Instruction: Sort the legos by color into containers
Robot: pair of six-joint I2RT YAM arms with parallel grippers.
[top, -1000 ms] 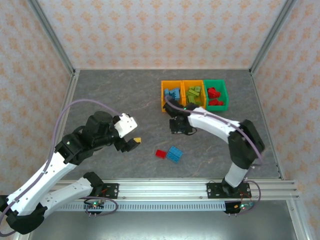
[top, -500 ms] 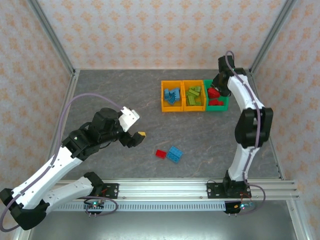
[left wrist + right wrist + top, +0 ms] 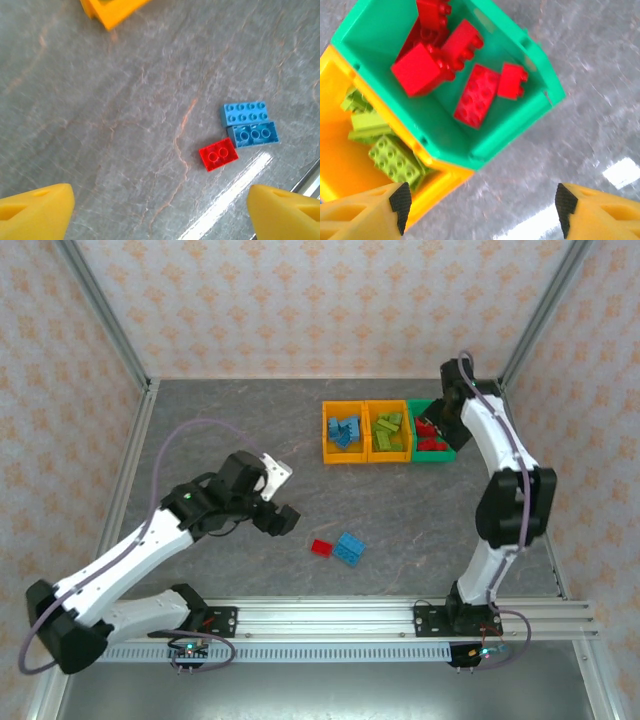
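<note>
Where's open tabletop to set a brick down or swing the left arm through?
Bare table runs from the left wall to the orange bin of blue bricks, and between that bin and the loose red brick beside two blue bricks. Crowded: the right gripper hangs by the green bin.

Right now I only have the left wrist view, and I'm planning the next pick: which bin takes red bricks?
Observer: The green bin, rightmost of the three in the top view. It already holds red bricks.
Operator: And the blue ones?
Observer: The leftmost orange bin holds blue bricks.
Operator: Is the right hand in my way?
Observer: No. The right hand hangs open and empty over the green bin's corner, well away from the loose red brick in front of you.
</note>
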